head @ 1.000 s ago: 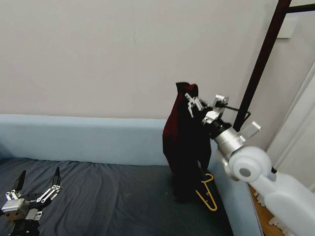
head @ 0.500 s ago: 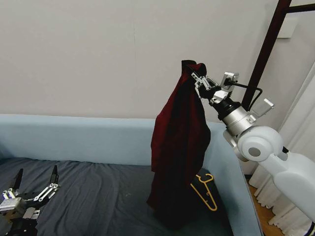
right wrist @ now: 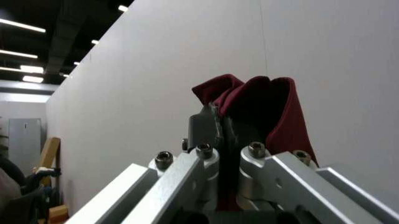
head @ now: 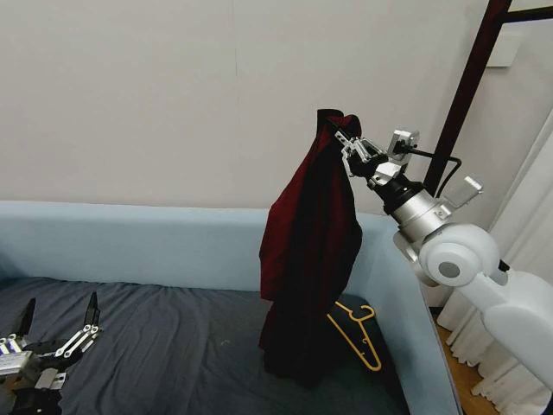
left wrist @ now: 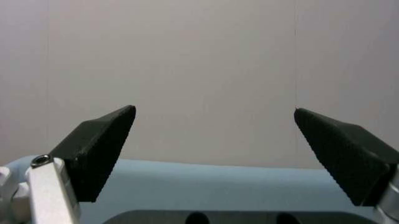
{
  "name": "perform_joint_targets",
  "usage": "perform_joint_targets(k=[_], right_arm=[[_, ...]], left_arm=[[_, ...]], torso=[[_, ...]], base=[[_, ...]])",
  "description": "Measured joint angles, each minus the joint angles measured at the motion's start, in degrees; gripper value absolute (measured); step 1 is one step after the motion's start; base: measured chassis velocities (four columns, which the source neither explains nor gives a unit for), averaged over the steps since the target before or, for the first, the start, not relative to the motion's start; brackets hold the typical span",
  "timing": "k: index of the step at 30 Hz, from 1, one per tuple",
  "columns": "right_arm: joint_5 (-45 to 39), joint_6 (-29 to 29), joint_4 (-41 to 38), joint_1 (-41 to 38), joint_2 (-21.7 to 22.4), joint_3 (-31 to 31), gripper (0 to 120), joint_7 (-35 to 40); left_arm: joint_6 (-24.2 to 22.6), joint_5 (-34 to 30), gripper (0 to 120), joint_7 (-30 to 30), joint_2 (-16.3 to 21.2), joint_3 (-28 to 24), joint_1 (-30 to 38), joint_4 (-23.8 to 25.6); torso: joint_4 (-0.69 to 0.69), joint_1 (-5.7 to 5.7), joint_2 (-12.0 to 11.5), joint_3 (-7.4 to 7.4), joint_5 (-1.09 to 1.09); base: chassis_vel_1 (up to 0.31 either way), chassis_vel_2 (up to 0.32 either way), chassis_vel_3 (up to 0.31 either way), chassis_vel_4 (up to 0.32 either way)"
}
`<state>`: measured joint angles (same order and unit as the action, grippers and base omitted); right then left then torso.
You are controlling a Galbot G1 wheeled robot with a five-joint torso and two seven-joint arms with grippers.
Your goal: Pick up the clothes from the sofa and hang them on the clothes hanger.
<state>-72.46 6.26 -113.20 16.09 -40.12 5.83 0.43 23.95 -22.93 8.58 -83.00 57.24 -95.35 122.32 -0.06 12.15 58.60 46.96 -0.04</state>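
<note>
A dark red garment [head: 309, 259] hangs in the air above the right end of the sofa, its hem brushing the seat. My right gripper [head: 344, 140] is shut on the garment's top fold, high against the wall. In the right wrist view the fingers [right wrist: 209, 128] pinch the red cloth [right wrist: 274, 112]. A yellow hanger [head: 359, 333] lies on the seat cushion beside the garment's lower edge. The dark pole of the clothes stand [head: 462, 95] rises just right of the gripper. My left gripper [head: 47, 346] sits low at the bottom left over the seat, open, with its black fingertips [left wrist: 100, 149] spread wide.
The light blue sofa back [head: 138, 246] runs along the white wall, with a dark grey seat cushion [head: 173, 346]. The sofa's right arm [head: 406, 320] is close under my right forearm. A white curtain [head: 527, 233] hangs at the far right.
My right gripper has risen with the garment, which now hangs full length. The left gripper has hardly moved.
</note>
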Motion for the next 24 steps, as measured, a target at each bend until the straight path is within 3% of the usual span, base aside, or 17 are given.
perform_joint_targets(k=[6, 9, 11, 12, 16, 24], right_arm=[[2.1, -1.5, -1.1, 2.5, 2.1, 1.7, 0, -1.8], [12.0, 0.1, -0.9, 14.9, -0.1, 4.7, 0, -2.3], [21.4, 2.2, 3.2, 24.5, -3.2, 5.7, 0, -5.0], [21.4, 2.2, 3.2, 24.5, -3.2, 5.7, 0, -5.0], [36.4, 6.9, 17.9, 36.3, -10.3, 8.3, 0, -9.0], [45.8, 9.4, 30.1, 40.4, -17.6, 10.1, 0, -9.6]], left_arm=[[0.8, 0.6, 100, 0.0, -0.5, -0.6, -0.3, -0.7], [1.5, 1.2, 100, 0.1, -1.2, -1.0, -1.0, -1.0], [1.6, 1.4, 100, 0.1, -1.1, -1.0, -1.4, -1.0], [1.6, 1.4, 100, 0.1, -1.1, -1.0, -1.4, -1.0], [1.6, 1.7, 100, 0.2, -0.8, -0.6, -2.5, -1.0], [1.4, 1.8, 100, 0.2, -0.4, 0.3, -2.5, -1.8]], torso=[[-0.02, 0.0, 0.0, -0.02, -0.03], [0.01, 0.0, 0.0, -0.01, -0.01], [0.0, 0.0, 0.0, -0.01, 0.0], [0.0, 0.0, 0.0, -0.01, 0.0], [-0.03, -0.01, 0.0, -0.01, 0.02], [0.0, -0.01, 0.0, -0.01, -0.02]], base=[[0.0, 0.0, 0.0, 0.0], [0.0, 0.0, 0.0, 0.0], [0.0, 0.0, 0.0, 0.0], [0.0, 0.0, 0.0, 0.0], [0.0, 0.0, 0.0, 0.0], [0.0, 0.0, 0.0, 0.0]])
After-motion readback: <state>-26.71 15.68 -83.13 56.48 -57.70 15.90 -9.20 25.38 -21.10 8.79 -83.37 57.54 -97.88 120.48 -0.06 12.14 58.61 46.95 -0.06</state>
